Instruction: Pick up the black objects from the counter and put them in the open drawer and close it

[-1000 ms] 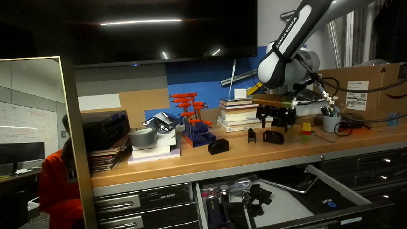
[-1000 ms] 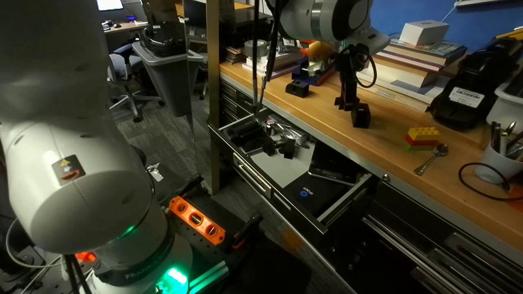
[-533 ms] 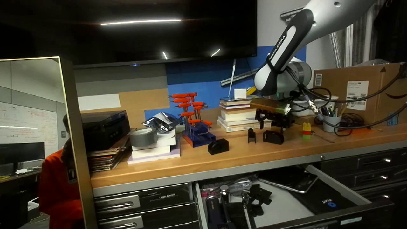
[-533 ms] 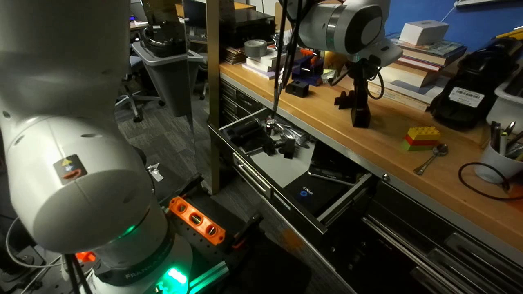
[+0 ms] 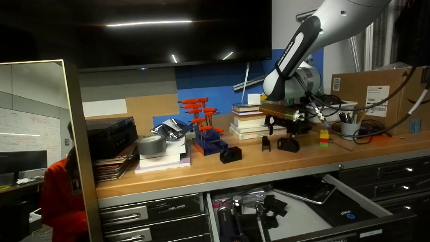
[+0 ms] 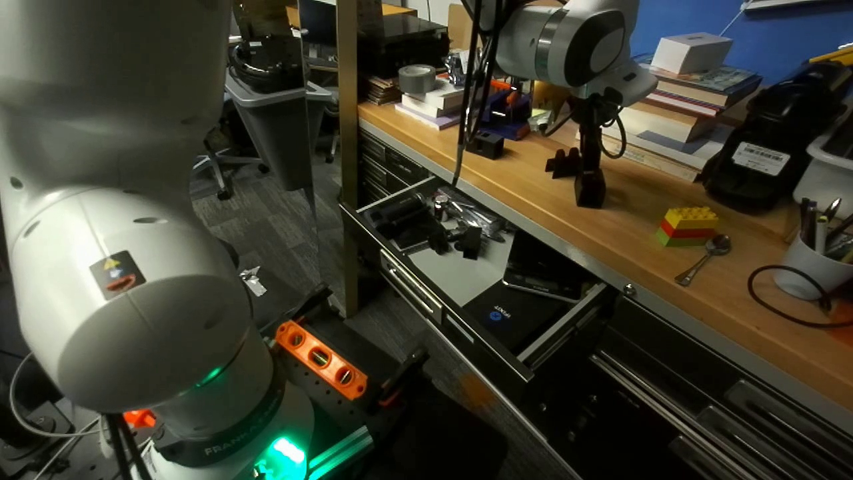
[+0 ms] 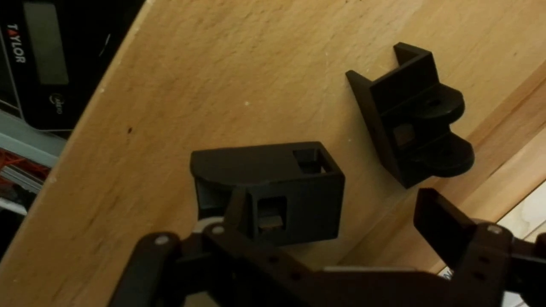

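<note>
Your claw (image 7: 332,200) hangs spread and empty over the windowed black block (image 7: 281,183) on the table (image 7: 234,94), beside the forked black bracket (image 7: 413,115); expect light, stiff, perhaps slick plastic, so pinch the block across its narrower width, on flat walls clear of the openings.

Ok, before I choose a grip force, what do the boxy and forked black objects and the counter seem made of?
Boxy black object and forked black object: probably rigid plastic, matte, from dull, even surfaces; painted metal isn't excluded.
Counter: wood, by its grain lines; perhaps varnished, from a faint sheen.
</note>
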